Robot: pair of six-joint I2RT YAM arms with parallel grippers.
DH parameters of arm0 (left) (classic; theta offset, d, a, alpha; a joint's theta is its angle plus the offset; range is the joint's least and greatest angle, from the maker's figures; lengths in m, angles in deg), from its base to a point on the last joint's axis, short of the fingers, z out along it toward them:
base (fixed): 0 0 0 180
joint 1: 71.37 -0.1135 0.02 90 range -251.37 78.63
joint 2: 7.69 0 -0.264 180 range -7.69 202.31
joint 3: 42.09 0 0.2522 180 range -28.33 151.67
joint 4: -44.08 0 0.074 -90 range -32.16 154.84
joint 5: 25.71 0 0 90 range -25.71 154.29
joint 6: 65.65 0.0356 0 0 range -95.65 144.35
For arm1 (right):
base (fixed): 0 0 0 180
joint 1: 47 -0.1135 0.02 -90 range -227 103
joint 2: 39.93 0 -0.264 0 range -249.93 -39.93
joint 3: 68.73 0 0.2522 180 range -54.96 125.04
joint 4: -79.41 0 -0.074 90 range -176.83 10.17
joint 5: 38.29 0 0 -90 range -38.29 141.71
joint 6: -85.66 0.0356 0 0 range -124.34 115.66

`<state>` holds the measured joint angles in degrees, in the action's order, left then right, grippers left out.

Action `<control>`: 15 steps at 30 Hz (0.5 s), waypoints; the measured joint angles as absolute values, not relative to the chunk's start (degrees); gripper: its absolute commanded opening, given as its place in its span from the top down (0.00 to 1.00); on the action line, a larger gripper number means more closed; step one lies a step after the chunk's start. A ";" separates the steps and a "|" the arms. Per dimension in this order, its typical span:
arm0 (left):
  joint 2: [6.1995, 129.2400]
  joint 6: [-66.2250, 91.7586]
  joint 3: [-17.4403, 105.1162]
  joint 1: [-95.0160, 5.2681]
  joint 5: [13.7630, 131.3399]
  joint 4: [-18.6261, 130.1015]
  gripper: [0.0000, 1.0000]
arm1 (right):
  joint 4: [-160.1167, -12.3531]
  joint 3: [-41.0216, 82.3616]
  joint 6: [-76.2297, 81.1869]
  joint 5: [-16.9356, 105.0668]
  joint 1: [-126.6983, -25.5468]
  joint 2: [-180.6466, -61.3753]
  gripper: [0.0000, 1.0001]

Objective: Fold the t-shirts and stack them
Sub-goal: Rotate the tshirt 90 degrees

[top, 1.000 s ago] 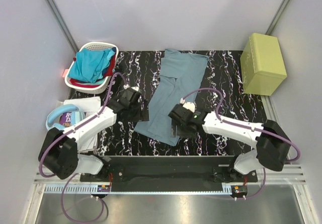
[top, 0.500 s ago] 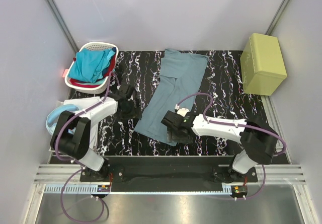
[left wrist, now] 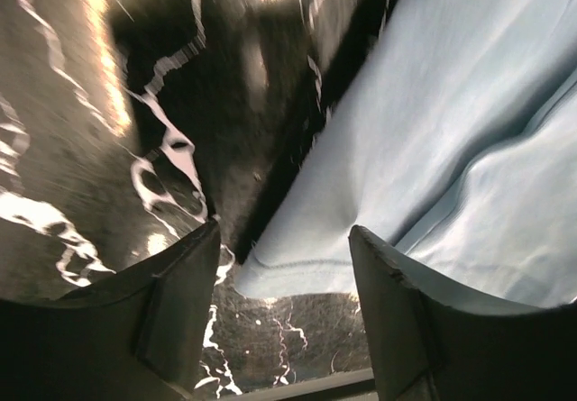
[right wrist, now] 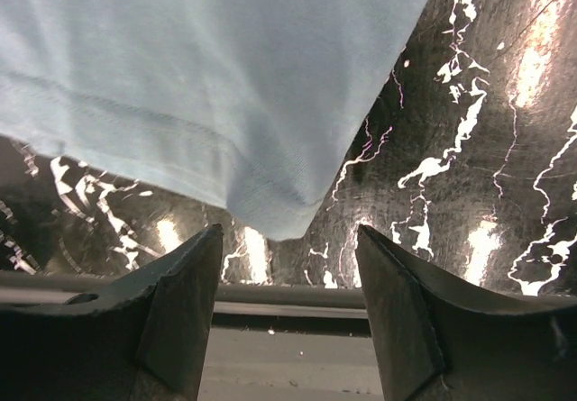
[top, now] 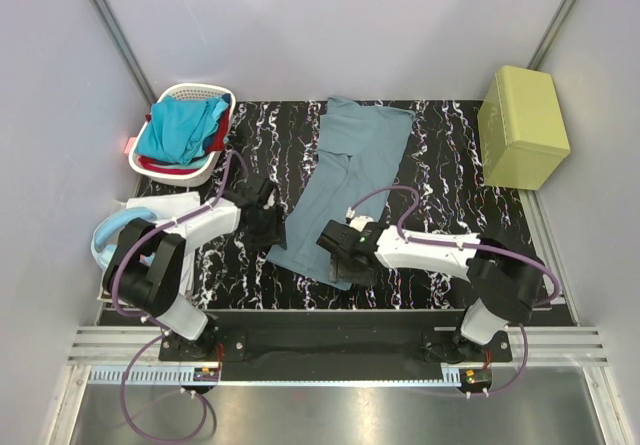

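Observation:
A muted grey-blue t-shirt (top: 345, 180) lies as a long strip slanting across the black marble table. My left gripper (top: 268, 231) is at the shirt's near left edge. In the left wrist view the left gripper (left wrist: 284, 239) is open, and the hemmed corner of the t-shirt (left wrist: 297, 270) lies flat between its fingers (left wrist: 180, 302). My right gripper (top: 343, 263) hangs over the near end. In its wrist view the right gripper (right wrist: 288, 232) is open, with the corner of the t-shirt (right wrist: 275, 216) just ahead of the gap. A turquoise t-shirt (top: 180, 125) and a red one (top: 215, 140) lie in the basket.
The white laundry basket (top: 190, 91) stands at the far left corner. An olive-green box (top: 523, 125) sits at the far right. A blue round object and white sheets (top: 130, 227) lie left of the table. The table's near edge and rail (right wrist: 297, 297) are close below the right gripper.
The left gripper has come down at the shirt's near left corner and its jaws have narrowed. The right gripper has slid left and nearer, to the shirt's near end.

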<state>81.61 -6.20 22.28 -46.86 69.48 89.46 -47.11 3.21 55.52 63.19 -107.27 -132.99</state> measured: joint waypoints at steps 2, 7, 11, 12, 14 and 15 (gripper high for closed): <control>81.63 -6.42 21.34 -46.18 70.09 89.44 0.47 | -47.19 3.21 55.85 63.15 -107.27 -133.97 0.38; 81.92 -7.01 20.77 -45.11 71.86 89.24 0.62 | -47.21 3.21 56.87 62.97 -107.27 -136.40 0.51; 82.40 -7.09 20.77 -44.50 72.74 89.00 0.65 | -47.30 3.19 57.75 62.95 -107.27 -136.55 0.60; 82.40 -7.14 20.77 -44.24 72.87 88.93 0.66 | -47.30 3.14 57.92 62.97 -107.27 -136.55 0.61; 82.40 -7.20 20.75 -43.54 73.13 88.91 0.67 | -47.41 2.97 58.30 62.97 -107.27 -136.55 0.63; 82.40 -7.20 20.68 -43.06 73.18 88.80 0.67 | -47.52 2.77 58.49 62.97 -107.27 -136.55 0.65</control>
